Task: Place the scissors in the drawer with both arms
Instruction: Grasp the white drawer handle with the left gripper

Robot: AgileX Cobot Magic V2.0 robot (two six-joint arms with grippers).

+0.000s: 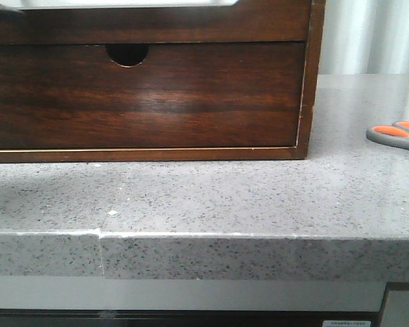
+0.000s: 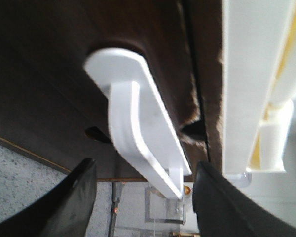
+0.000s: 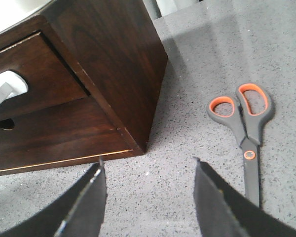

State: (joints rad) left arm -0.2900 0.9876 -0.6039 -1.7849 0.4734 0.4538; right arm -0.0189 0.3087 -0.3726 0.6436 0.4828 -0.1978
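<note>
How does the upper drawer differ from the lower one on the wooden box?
The upper drawer has a front about as tall as the lower drawer's. The upper drawer carries a white handle; the lower drawer has only a half-round finger notch. Both are dark-brown glossy wood, set in the same wooden box.

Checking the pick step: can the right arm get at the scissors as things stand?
Probably yes. The scissors lie flat on bare countertop, apart from the wooden box, and the right pincer is open just beside them with nothing between.
</note>
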